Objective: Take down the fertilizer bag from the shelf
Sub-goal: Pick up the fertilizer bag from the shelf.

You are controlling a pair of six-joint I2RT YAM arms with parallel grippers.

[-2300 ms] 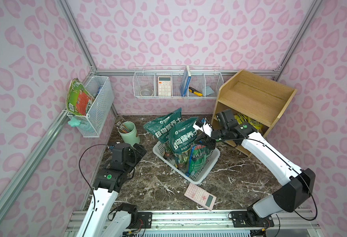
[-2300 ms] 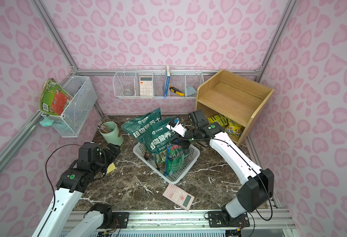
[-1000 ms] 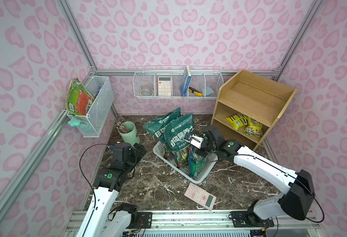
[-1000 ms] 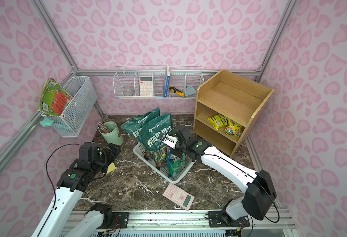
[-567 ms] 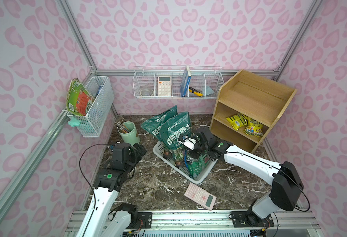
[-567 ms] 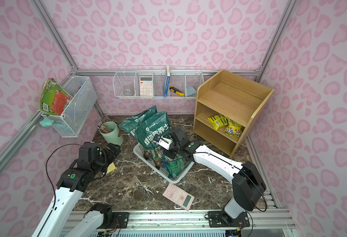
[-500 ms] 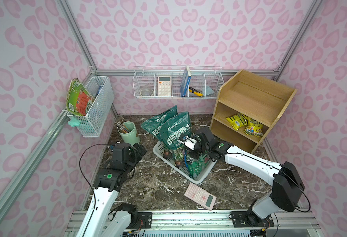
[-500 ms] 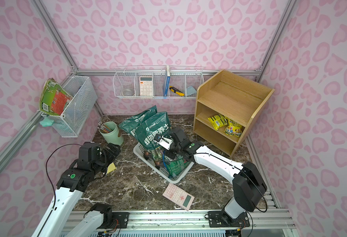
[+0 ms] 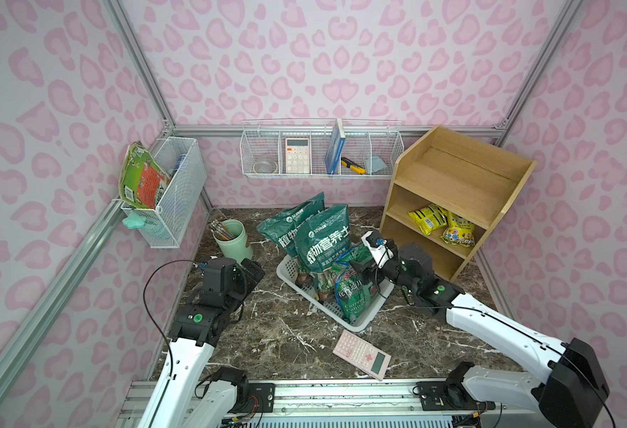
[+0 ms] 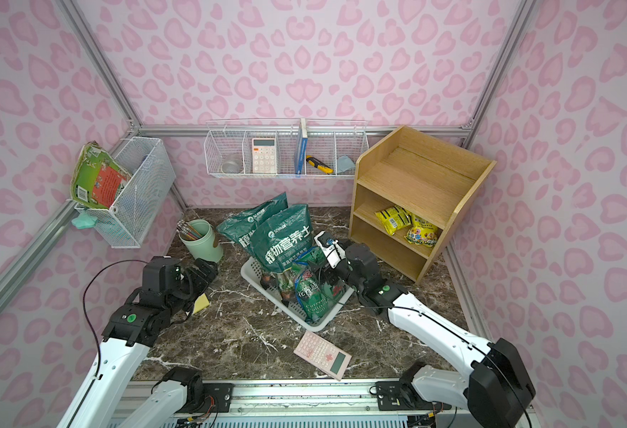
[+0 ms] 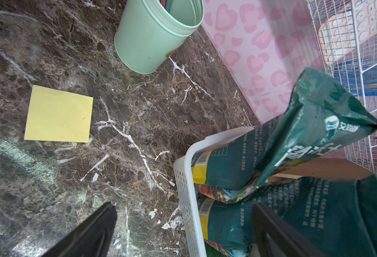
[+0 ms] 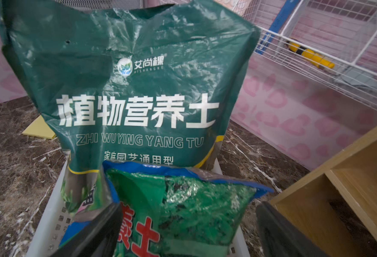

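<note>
The fertilizer bag (image 9: pixel 352 292), bright green with a blue top edge and red characters, stands in the white basket (image 9: pixel 358 327) in front of two dark green soil bags (image 9: pixel 323 237). My right gripper (image 9: pixel 364 267) hovers at the bag's top with its fingers spread wide; the bag (image 12: pixel 183 207) lies loose between them. The wood-grain shelf (image 9: pixel 452 185) stands at the back right with two yellow packets (image 9: pixel 428 219) on its middle tier. My left gripper (image 9: pixel 252 268) rests open, high over the marble floor, left of the basket (image 11: pixel 184 178).
A mint cup of pencils (image 9: pixel 232 242) stands behind the left arm. A yellow sticky note (image 11: pixel 58 114) lies beside it. A pink calculator (image 9: pixel 362 354) lies in front of the basket. White wire baskets hang on the back wall (image 9: pixel 321 152) and left wall (image 9: pixel 174 192).
My right arm held the fertilizer bag in the white basket, then its jaws opened and let the bag go. The left arm stayed still.
</note>
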